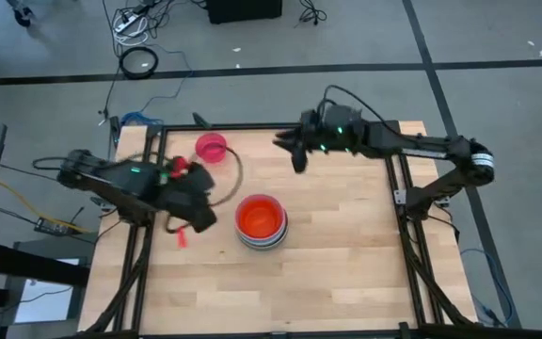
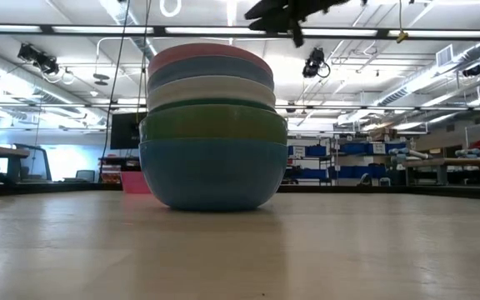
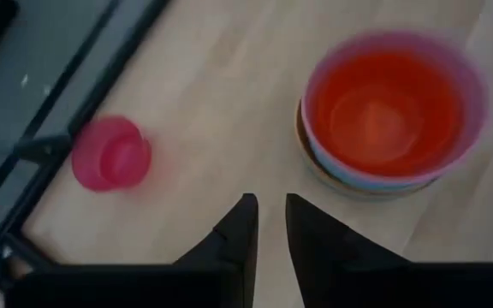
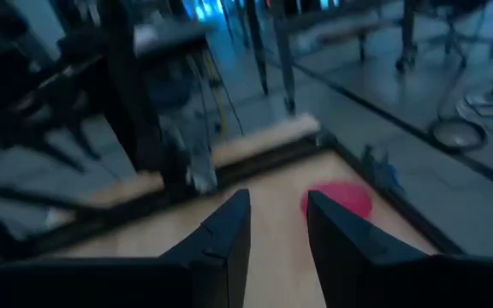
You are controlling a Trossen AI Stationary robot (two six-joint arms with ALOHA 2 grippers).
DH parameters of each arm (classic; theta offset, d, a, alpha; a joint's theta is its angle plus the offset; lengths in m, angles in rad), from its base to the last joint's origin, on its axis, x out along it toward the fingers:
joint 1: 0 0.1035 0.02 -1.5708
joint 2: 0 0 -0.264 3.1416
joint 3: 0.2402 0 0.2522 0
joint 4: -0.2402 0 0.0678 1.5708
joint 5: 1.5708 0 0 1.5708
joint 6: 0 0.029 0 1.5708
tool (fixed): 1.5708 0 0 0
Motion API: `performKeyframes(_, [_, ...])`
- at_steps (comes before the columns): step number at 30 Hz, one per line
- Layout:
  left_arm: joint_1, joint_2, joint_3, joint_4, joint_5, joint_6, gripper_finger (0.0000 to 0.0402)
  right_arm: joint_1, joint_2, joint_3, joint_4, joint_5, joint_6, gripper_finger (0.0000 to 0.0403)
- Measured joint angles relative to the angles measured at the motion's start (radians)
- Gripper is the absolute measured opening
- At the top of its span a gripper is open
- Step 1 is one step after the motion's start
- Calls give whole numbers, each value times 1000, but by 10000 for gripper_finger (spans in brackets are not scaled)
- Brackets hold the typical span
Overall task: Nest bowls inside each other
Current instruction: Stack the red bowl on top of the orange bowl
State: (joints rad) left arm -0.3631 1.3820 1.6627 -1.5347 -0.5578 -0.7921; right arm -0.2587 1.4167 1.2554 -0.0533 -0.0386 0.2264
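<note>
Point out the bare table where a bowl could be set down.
Free: the near half of the table, in front of the bowl stack, and the right side under the right gripper. Crowded: the far-left corner, with the pink bowl and left gripper.

No legible text (anywhere visible)

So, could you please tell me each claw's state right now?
Left claw: slightly open, empty.
Right claw: open, empty.

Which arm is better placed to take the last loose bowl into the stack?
Probably the left. The left gripper hangs between the small loose bowl and the stack, empty, near both. The right gripper waits farther off.
</note>
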Motion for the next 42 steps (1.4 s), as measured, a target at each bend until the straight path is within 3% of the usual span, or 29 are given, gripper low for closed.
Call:
performKeyframes(7, [-154,-155,0,24,-215,-84,72,-137,236,0,364,-248,244,106])
performKeyframes(11, [-209,-208,0,23,-328,-103,72,-156,412,71,461,-302,357,103])
performKeyframes(15, [-222,-238,0,21,-348,-103,72,-156,560,261,300,-303,330,97])
performKeyframes(20, [-222,-239,-9,-14,-368,-160,71,-156,707,556,-96,-292,224,93])
performKeyframes(27, [-222,-257,-124,-36,-351,-214,65,-156,887,903,-475,-221,117,91])
performKeyframes(34, [-222,-267,-213,-34,-323,-274,65,-156,1053,1095,-488,-215,134,93])
performKeyframes(42, [-222,-268,-259,-31,-303,-294,65,-163,1142,1094,-421,-211,199,95])
